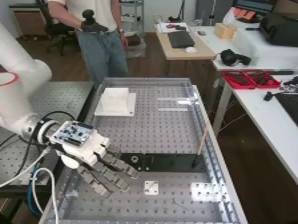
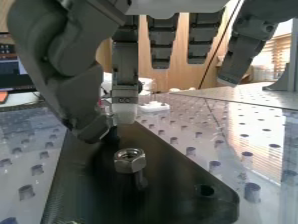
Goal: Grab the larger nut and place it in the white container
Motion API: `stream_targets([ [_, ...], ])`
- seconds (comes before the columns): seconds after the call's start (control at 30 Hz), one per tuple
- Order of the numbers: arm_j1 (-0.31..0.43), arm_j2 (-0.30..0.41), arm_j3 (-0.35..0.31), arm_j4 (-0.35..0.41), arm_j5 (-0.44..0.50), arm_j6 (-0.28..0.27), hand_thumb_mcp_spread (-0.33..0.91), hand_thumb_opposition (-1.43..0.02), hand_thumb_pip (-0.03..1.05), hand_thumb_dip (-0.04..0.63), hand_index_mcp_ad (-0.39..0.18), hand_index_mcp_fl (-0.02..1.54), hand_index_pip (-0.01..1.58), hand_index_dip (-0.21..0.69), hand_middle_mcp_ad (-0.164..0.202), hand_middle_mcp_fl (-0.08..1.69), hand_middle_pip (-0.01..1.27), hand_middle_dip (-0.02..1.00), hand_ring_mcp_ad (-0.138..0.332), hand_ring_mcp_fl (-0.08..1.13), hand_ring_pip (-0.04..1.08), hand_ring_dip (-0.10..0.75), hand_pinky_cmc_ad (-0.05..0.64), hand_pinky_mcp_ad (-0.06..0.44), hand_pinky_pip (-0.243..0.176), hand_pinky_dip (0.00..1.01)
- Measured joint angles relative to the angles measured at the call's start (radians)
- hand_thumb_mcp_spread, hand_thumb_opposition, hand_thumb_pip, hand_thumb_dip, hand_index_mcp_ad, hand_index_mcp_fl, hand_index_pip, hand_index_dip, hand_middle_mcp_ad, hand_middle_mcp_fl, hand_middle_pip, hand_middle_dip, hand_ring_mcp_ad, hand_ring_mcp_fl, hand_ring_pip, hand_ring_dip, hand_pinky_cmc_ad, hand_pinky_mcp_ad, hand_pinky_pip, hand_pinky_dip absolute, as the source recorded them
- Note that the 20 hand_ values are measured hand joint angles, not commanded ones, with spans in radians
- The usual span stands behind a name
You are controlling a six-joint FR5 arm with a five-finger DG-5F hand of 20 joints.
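Hand's (image 1: 94, 151) closed in a thumb-and-index pinch, mostly straight fingers slanting down by the smooth black plate (image 2: 169, 197), thumb bent; shiny metal hex nut (image 2: 130, 160) on that plate.

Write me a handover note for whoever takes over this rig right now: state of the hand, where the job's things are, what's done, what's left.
Hand: closed in a thumb-and-index pinch, over the near-left part of the bench, holding nothing.
Nut: a metal hex nut is at the black plate, hole facing up, near the thumb; I can't confirm it is the larger one.
Container: probably the white box toward the bench's far end.
Done: no grasp, no placing of this nut.
Left: confirm the size, grasp the nut, carry it to the container, release it inside.
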Motion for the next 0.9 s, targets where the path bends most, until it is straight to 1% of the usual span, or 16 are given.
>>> stream_targets([
  [0.27,0.001,0.003,-0.002,0.0,0.001,0.0,0.33,-0.87,0.75,0.239,-0.089,0.13,1.55,0.202,0.061,0.02,0.13,0.23,0.162,0.01,0.09,0.119,0.386,0.312,-0.091,0.57],
  [0.37,0.001,0.004,-0.005,-0.001,0.002,0.002,0.32,-0.87,0.79,0.236,-0.089,0.1,1.55,0.202,0.061,0.02,0.13,0.23,0.162,0.01,0.09,0.119,0.386,0.312,-0.094,0.57],
  [0.5,0.001,0.003,-0.009,0.003,0.003,0.003,0.32,-0.86,0.79,0.236,-0.089,0.1,1.55,0.202,0.061,0.02,0.13,0.23,0.162,0.01,0.09,0.119,0.386,0.312,-0.091,0.59],
  [0.9,0.002,-0.001,-0.011,0.018,0.004,0.004,0.32,-0.87,0.79,0.241,-0.089,0.1,1.55,0.188,0.061,0.02,0.13,0.23,0.162,0.01,0.09,0.119,0.386,0.312,-0.091,0.59],
])
